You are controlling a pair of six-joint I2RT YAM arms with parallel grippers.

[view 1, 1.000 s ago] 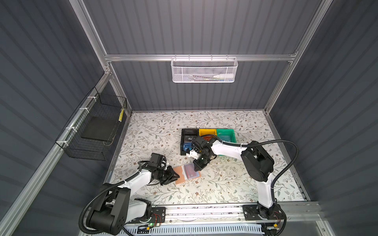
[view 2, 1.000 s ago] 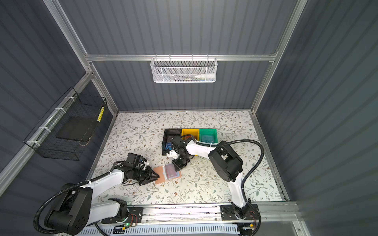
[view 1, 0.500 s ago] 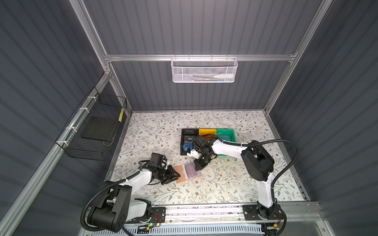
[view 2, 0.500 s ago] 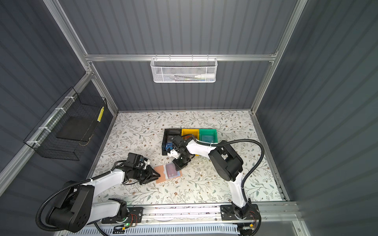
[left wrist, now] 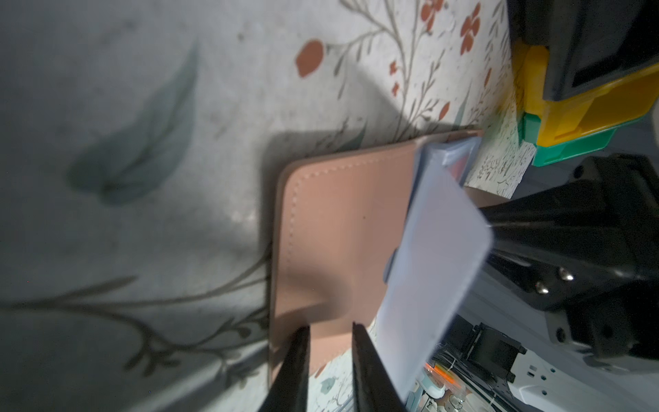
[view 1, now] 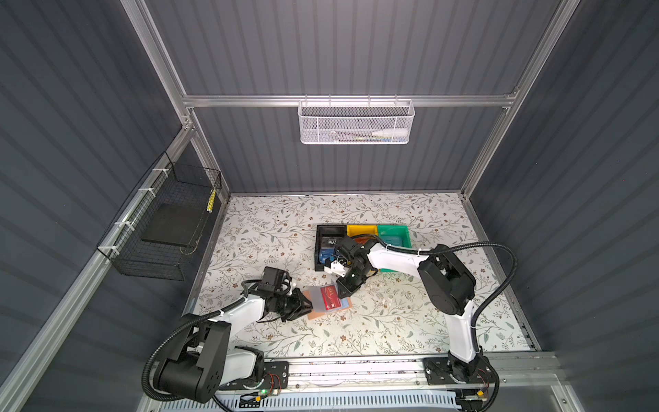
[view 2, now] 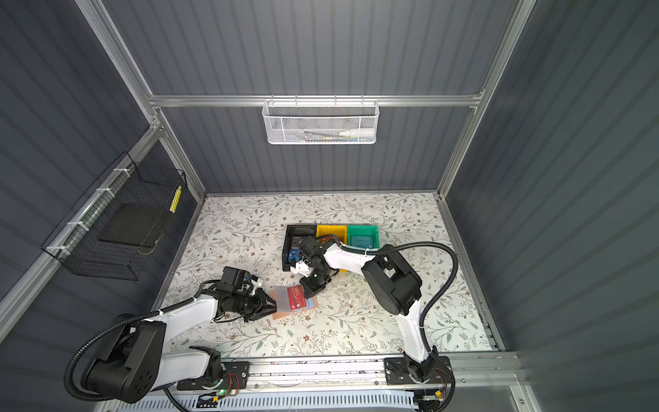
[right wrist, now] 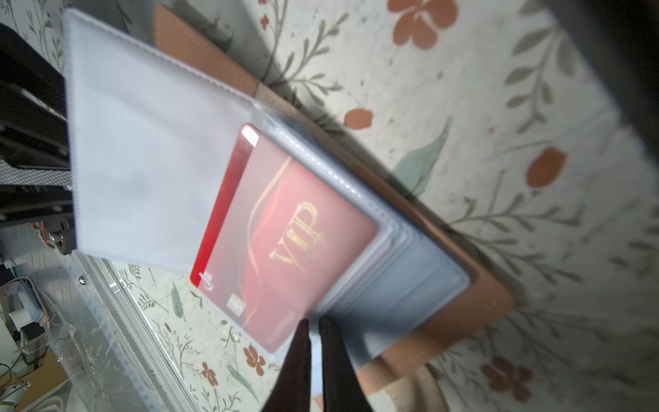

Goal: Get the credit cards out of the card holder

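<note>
On floral tabletop [view 1: 392,321], open card holder [left wrist: 338,232], left gripper open at its edge, right gripper [right wrist: 315,321] pinched together at red VIP card [right wrist: 292,242] edge, hold unclear

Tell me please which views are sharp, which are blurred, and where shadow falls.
Both top views: sharp, evenly lit, red card clear. Left wrist view: dim, heavy shadow on the table beside the card holder. Right wrist view: brighter, card lettering slightly soft, right gripper out of focus.
</note>
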